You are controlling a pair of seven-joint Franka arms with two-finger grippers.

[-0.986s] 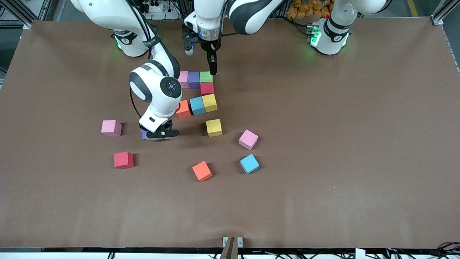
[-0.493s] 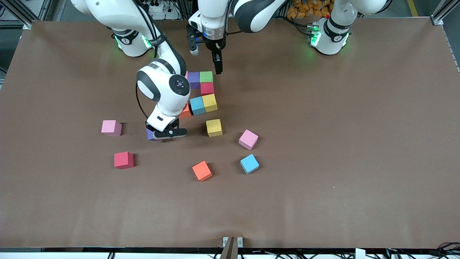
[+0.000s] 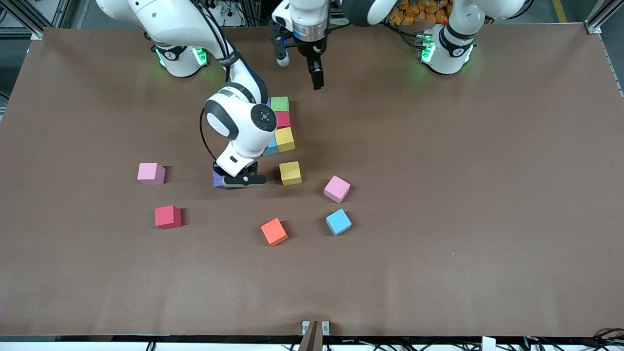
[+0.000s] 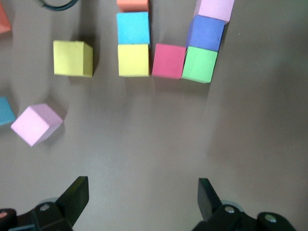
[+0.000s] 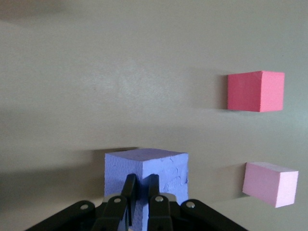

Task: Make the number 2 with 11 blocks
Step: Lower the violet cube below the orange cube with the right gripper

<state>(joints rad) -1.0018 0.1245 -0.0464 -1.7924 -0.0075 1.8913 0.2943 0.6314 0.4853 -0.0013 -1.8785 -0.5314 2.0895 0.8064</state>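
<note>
My right gripper [image 3: 240, 179] is shut on a corner of a purple block [image 3: 220, 182] [image 5: 147, 183], low over the table beside the loose yellow block [image 3: 290, 173]. The right arm hides part of the partly built number 2. Green [image 3: 280, 104], red [image 3: 282, 119] and yellow [image 3: 284, 139] blocks show in the front view. The left wrist view also shows its pink [image 4: 216, 8], purple [image 4: 206, 32], light blue [image 4: 133, 28] and orange [image 4: 133, 5] blocks. My left gripper [image 3: 317, 80] [image 4: 143, 190] hangs open and empty over bare table near the bases.
Loose blocks lie nearer the front camera: pink [image 3: 337, 189], light blue [image 3: 338, 222], orange [image 3: 274, 231], red [image 3: 167, 217] and another pink [image 3: 150, 173]. The right wrist view shows that red block [image 5: 255, 91] and pink block [image 5: 269, 184].
The right gripper has carried the purple block toward the left arm's end, closer to the loose yellow block. The left gripper has drawn away from the green block toward the bases.
</note>
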